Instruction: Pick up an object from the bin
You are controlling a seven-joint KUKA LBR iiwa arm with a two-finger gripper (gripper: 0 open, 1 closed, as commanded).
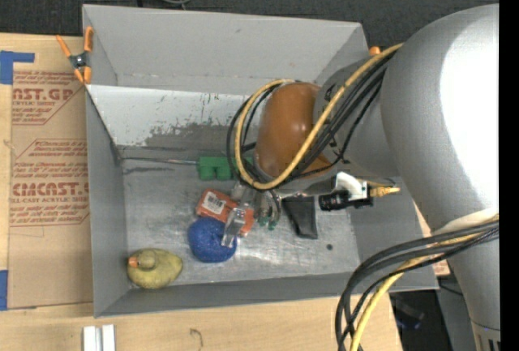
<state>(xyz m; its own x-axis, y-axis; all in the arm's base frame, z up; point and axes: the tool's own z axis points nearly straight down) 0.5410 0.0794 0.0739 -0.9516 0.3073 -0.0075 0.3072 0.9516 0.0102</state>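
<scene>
Orange packet [213,203], small and flat, lies mid-bin just beside a blue ball [209,242]. Gripper [240,220] is right at both; open or closed, I cannot tell

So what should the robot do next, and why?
Probably ease the gripper down toward the orange packet: it hangs just beside that packet and the blue lump at the bin's middle. The green block and yellow duck lie farther off.

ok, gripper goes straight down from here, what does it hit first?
Likely the orange packet beside the blue lump, just under the gripper; depth is unclear, so possibly bare bin floor.
</scene>
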